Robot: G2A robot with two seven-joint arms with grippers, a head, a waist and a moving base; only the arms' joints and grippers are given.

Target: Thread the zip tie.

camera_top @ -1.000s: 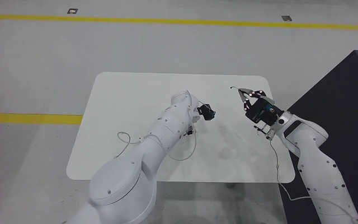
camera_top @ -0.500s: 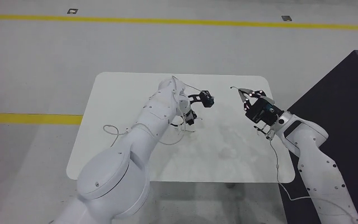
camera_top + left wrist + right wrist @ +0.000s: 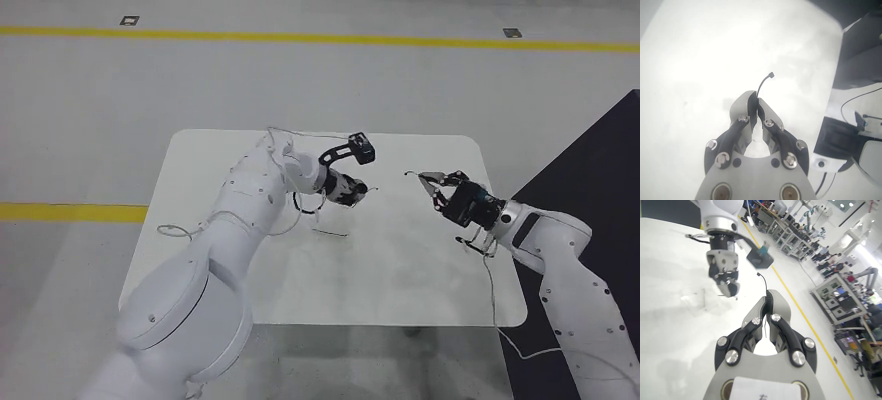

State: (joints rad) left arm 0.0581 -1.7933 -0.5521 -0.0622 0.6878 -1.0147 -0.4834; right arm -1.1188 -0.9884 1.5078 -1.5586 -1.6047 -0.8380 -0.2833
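Two thin black plastic zip ties with small square heads: one zip tie (image 3: 760, 84) pinched in the left hand (image 3: 756, 98), another zip tie (image 3: 765, 284) in the right hand (image 3: 768, 295). Two grey-and-black two-fingered hands, one white round-cornered tabletop (image 3: 200, 260). One thin dark line (image 3: 330, 233) on it, too fine to identify.

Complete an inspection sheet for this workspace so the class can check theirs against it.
Surface: white table, lightly scuffed.
Job's things: zip tie in left gripper, second zip tie in right gripper, heads inward, apart.
Clutter: thin dark strip lying on the table.
Grippers: both shut on their ties.
Cables: thin cable looping off the left arm.
Surroundings: grey floor, yellow lines; workbenches far behind.
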